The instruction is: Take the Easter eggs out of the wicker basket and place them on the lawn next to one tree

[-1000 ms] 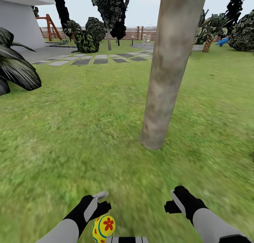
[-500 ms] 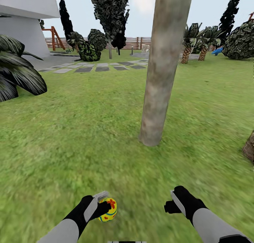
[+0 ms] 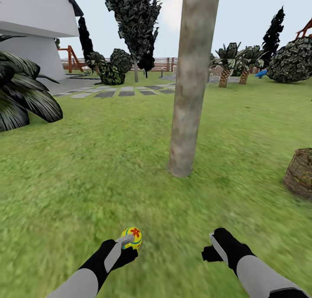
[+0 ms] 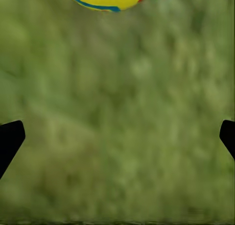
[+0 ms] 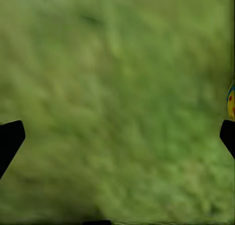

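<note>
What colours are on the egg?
Yellow with a red flower and blue-green stripes; the Easter egg shows best in the head view.

Egg point(image 3: 131, 238) on lawn point(image 3: 108, 168) just past left claw point(image 3: 125, 246), tree trunk point(image 3: 189, 94) ahead, wicker basket point(image 3: 300, 173) far right

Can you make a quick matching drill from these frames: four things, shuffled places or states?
Column A
1. egg
2. tree trunk
3. basket
4. right claw

Column B
a. open, nothing between its fingers
b. at the right edge of the head view, on the grass
c. on the grass just past the left claw
d. standing in the middle of the head view

Pairs: 1-c, 2-d, 3-b, 4-a
</note>
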